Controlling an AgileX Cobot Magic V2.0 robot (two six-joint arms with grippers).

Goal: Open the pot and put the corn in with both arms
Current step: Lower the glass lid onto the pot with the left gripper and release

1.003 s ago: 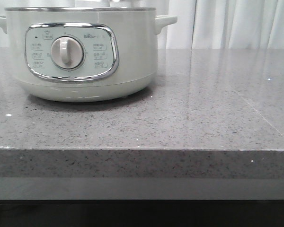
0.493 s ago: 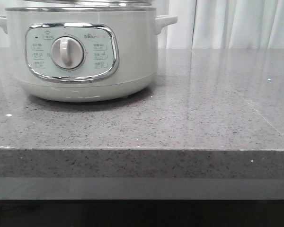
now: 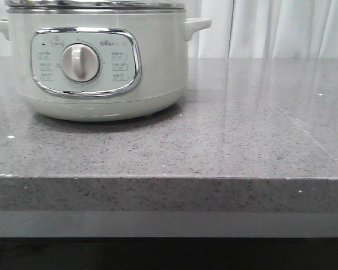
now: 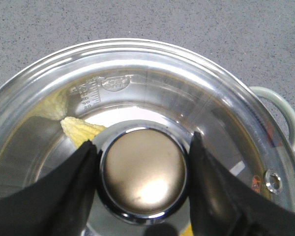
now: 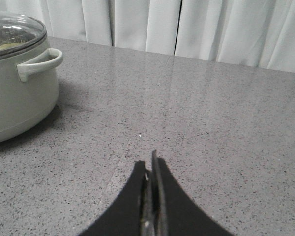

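The pale greenish-white pot [image 3: 101, 73] stands at the far left of the counter, dial facing me. Its glass, metal-rimmed lid [image 3: 96, 4] sits on the rim. In the left wrist view my left gripper [image 4: 143, 140] is shut on the lid's round metal knob [image 4: 143, 172], one black finger [image 4: 83, 167] against each side. The yellow corn [image 4: 78, 129] lies inside the pot and shows through the glass [image 4: 152, 93]. My right gripper [image 5: 152, 160] is shut and empty, low over the bare counter to the right of the pot [image 5: 14, 93]. Neither gripper shows in the front view.
The grey speckled stone counter [image 3: 242, 129] has its front edge [image 3: 169, 177] near me. White curtains [image 3: 281, 28] hang behind it. A pot side handle [image 5: 39, 61] sticks out toward my right gripper. A small steam vent [image 4: 273, 180] sits in the lid.
In the front view the lid has come down from above and now rests on the pot's rim. The pot has not moved.
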